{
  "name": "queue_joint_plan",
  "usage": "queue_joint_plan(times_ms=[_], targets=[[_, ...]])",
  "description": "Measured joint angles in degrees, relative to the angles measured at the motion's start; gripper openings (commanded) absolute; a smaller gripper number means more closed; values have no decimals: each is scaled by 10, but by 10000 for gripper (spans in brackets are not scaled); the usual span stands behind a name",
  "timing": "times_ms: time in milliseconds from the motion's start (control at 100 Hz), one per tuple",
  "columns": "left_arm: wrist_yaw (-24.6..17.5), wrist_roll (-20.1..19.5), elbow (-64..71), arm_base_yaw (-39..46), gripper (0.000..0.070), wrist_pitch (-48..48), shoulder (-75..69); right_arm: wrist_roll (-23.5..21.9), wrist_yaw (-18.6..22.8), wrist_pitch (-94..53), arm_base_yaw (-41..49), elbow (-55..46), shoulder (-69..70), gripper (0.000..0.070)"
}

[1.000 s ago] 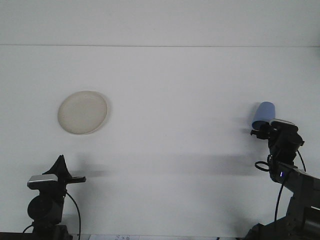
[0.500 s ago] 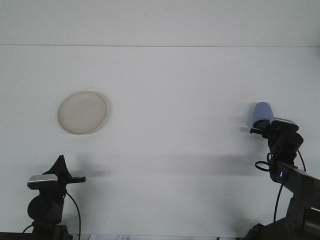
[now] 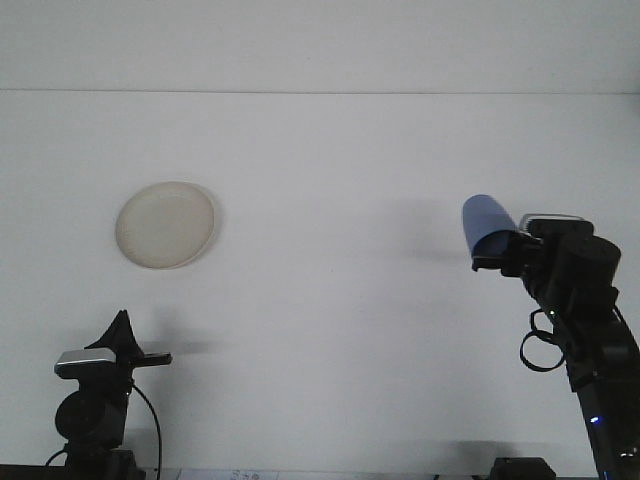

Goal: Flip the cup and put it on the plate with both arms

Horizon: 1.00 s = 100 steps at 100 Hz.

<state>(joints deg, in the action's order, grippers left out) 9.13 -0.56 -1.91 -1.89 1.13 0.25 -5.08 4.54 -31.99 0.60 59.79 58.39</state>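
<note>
Left gripper (image 3: 150,357) sits parked at the near left edge, nothing between its fingers; from this angle they read as closed together, though the view is edge-on and that is a guess. Right gripper (image 3: 492,258) is clamped on the blue cup (image 3: 485,225) at its lower end. Compared with a second ago the right arm has risen and swung inward toward table centre, and the cup has gone from lying on its side to clearly tilted, closed end up and to the left. Cup is now airborne, well clear of the white table (image 3: 350,150), shadow thrown behind it. Reads as lift done, rotation for the flip or handover starting; left arm has not moved to meet it. Further back on the left, the plate (image 3: 165,224) lies flat and bare, well apart from the cup. Count: one cup, one plate, two grippers.
</note>
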Motion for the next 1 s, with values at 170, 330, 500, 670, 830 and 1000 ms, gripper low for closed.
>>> queue_joint_plan(times_ms=[170, 330, 500, 670, 830, 1000], targets=[[0, 0, 0, 0, 15, 0, 0, 9, 0, -246, 141, 144, 81, 0], [0, 0, 0, 0, 15, 0, 0, 20, 2, -381, 253, 242, 174, 0], [0, 0, 0, 0, 15, 0, 0, 33, 0, -426, 339, 273, 271, 0], [0, 0, 0, 0, 15, 0, 0, 52, 0, -447, 403, 275, 349, 0], [0, 0, 0, 0, 15, 0, 0, 60, 0, -449, 440, 275, 394, 1], [0, 0, 0, 0, 15, 0, 0, 64, 0, -449, 459, 275, 418, 16]])
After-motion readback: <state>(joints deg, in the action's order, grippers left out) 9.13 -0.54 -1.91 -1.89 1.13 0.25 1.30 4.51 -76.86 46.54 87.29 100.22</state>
